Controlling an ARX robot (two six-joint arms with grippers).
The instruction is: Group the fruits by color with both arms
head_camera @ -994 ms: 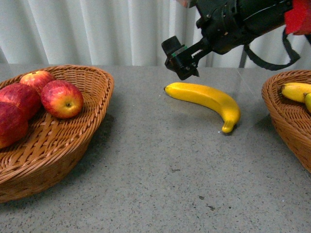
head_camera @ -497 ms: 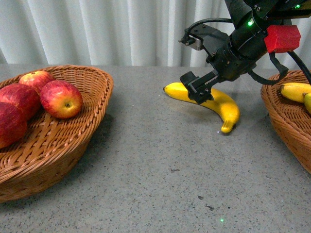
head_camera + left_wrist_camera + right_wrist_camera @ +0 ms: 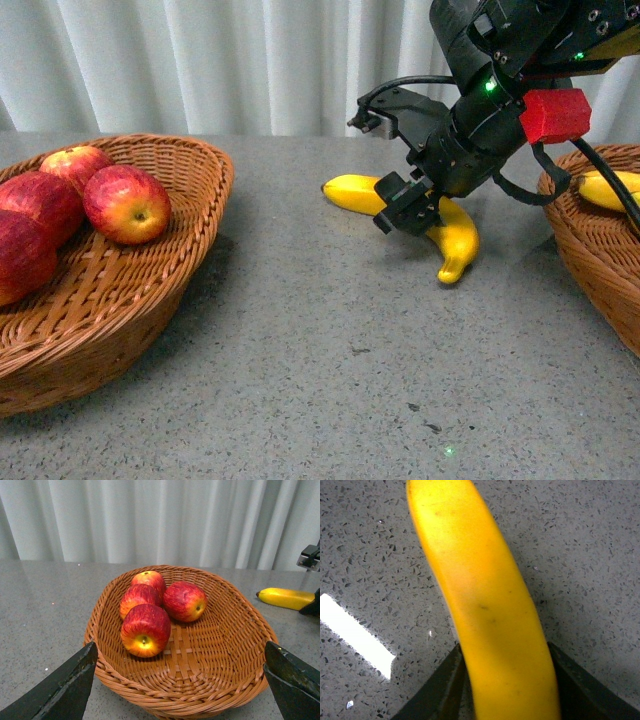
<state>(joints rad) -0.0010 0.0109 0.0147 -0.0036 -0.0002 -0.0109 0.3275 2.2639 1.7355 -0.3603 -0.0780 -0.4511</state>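
Observation:
A long yellow banana [image 3: 455, 240] lies on the grey table, right of the middle. My right gripper [image 3: 408, 208] is shut on the banana's middle; in the right wrist view the banana [image 3: 480, 595] fills the space between the black fingers [image 3: 445, 690]. Several red apples [image 3: 125, 203] sit in the left wicker basket [image 3: 200, 240]. My left gripper [image 3: 182, 680] is open and empty, hanging before that basket [image 3: 225, 640], with the apples [image 3: 145, 630] and the banana's end [image 3: 285, 598] showing beyond it. More bananas [image 3: 610, 187] lie in the right basket [image 3: 580, 250].
White curtains hang behind the table. The grey speckled tabletop [image 3: 330, 370] runs between the two baskets. The right arm's red block [image 3: 555, 115] and black cables hang above the right basket's rim.
My right arm has come down from above the banana and shut its gripper on the banana's middle. The banana has shifted slightly left and turned on the table.

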